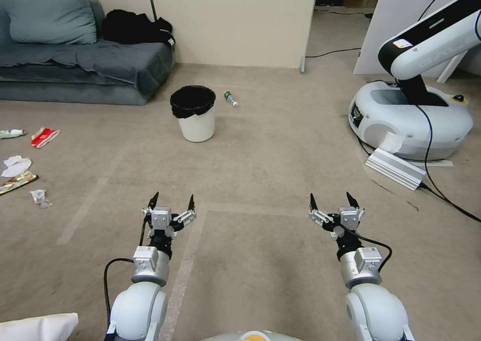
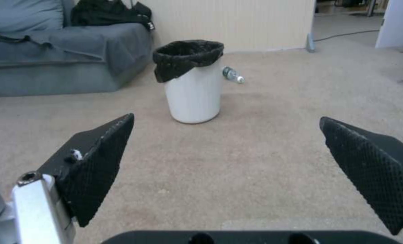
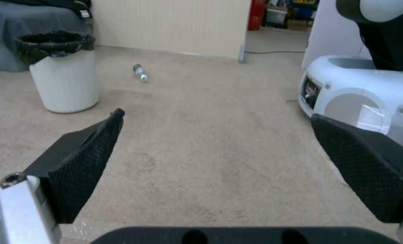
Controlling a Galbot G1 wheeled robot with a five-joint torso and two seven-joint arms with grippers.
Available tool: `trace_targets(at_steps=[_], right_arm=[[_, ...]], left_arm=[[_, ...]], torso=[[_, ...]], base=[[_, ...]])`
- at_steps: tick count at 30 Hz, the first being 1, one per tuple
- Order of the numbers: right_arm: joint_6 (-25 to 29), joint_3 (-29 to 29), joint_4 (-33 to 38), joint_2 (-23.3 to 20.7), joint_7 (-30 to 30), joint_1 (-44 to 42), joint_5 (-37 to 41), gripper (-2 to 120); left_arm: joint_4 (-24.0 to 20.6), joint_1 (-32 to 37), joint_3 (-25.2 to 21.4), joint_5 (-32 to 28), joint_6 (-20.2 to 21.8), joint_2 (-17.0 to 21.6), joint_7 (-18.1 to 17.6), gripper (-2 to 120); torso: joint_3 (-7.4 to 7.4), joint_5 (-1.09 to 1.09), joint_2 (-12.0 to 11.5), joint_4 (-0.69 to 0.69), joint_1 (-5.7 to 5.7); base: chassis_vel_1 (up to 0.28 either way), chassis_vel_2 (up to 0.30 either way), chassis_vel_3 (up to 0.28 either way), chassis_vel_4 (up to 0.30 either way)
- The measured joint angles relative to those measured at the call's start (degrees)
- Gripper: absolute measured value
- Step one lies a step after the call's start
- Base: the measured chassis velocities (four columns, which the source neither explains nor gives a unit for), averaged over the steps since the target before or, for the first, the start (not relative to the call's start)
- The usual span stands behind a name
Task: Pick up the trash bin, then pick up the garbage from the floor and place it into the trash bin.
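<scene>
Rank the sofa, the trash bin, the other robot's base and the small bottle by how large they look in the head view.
Largest to smallest:
1. sofa, cut off at the picture's edge
2. other robot's base
3. trash bin
4. bottle

The sofa lies farther back than the base, so its true lead is probably greater.

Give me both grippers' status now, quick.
Left gripper: open, empty, held low above the carpet.
Right gripper: open, empty, also above the carpet.
</scene>
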Motion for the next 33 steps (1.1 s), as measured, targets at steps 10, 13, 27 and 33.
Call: trace_targets(at_steps=[10, 13, 27, 33], right_arm=[[0.0, 0.0, 0.0, 0.0, 0.0, 0.0, 0.0, 100], [0.0, 0.0, 0.5, 0.1, 0.0, -0.6, -0.1, 100], [-0.2, -2.2, 22.3, 6.0, 1.4, -21.3, -5.7, 100], [-0.2, -2.3, 22.8, 6.2, 1.4, -21.9, -5.9, 100]], left_arm=[[0.0, 0.0, 0.0, 0.0, 0.0, 0.0, 0.0, 100], [-0.2, 0.2, 0.0, 0.1, 0.0, 0.0, 0.0, 100], [-20.9, 17.7, 3.8, 13.9, 10.8, -3.3, -10.6, 100], [-25.8, 21.8, 4.8, 17.2, 13.6, -4.1, -13.1, 100]], torso=[[0.00, 0.00, 0.0, 0.00, 0.00], [0.00, 0.00, 0.0, 0.01, 0.00], [-0.01, -0.03, 0.0, -0.01, 0.00], [0.00, 0.00, 0.0, 0.02, 0.00]], base=[[0.000, 0.000, 0.000, 0.000], [0.000, 0.000, 0.000, 0.000], [0.000, 0.000, 0.000, 0.000], [0.000, 0.000, 0.000, 0.000]])
